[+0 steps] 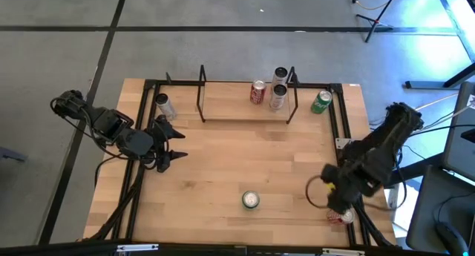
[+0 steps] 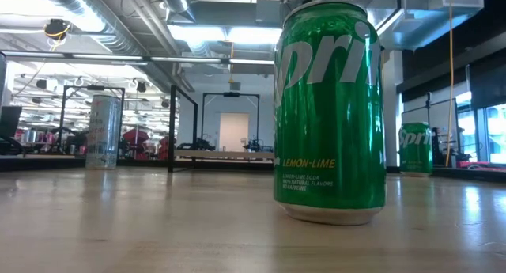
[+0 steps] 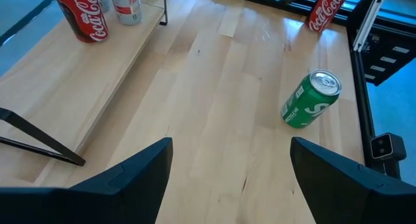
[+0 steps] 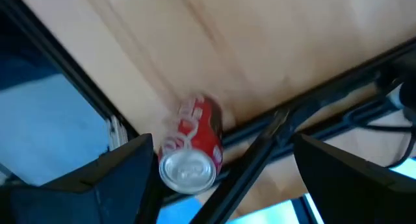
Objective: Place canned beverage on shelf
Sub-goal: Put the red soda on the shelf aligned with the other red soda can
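Sprite can is noted nearest cam; right gripper, wide open and empty, is poised over red can — pre-grasp; descent/closure req'd.

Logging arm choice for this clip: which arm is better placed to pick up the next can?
Probably the right. The right gripper is open directly above the red can at the table's near right edge. The left gripper, also open, hovers by the shelf, apart from any loose can.

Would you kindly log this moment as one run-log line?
right gripper: open above red can at table corner | left gripper: open, empty | shelf: three cans | green can: mid-table
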Robot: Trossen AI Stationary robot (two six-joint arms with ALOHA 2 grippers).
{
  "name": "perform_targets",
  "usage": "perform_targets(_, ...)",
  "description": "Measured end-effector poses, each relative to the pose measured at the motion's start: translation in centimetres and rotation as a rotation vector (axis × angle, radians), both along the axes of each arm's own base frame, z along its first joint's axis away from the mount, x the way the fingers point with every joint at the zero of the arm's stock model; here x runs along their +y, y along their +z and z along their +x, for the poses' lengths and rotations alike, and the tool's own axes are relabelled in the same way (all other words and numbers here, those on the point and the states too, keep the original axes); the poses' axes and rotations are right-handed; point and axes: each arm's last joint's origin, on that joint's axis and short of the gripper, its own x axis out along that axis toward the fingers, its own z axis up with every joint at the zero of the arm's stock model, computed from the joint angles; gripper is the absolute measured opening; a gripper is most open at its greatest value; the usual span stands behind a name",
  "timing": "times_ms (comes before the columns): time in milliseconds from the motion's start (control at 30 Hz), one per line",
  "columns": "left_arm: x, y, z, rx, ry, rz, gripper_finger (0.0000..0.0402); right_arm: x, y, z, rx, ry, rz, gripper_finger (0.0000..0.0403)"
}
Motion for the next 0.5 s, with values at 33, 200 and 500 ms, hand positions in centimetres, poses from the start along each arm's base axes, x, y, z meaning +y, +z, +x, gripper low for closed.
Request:
perform_targets(33,0.0,0.0,0.0,0.000,-0.001,0.000,0.0298,0.5,-0.3,-0.3,0.016,0.007,-0.001,0.0358)
perform_targets(200,0.0,0.0,0.0,0.000,-0.001,0.000,0.0298,2.7,-1.3,-2.0,0.040,0.077,-0.015,0.0358)
perform_targets(500,0.0,0.0,0.0,0.000,-0.001,-0.001,0.0298,6.1,-3.1,-3.6,0.051,0.217,-0.007,0.0358)
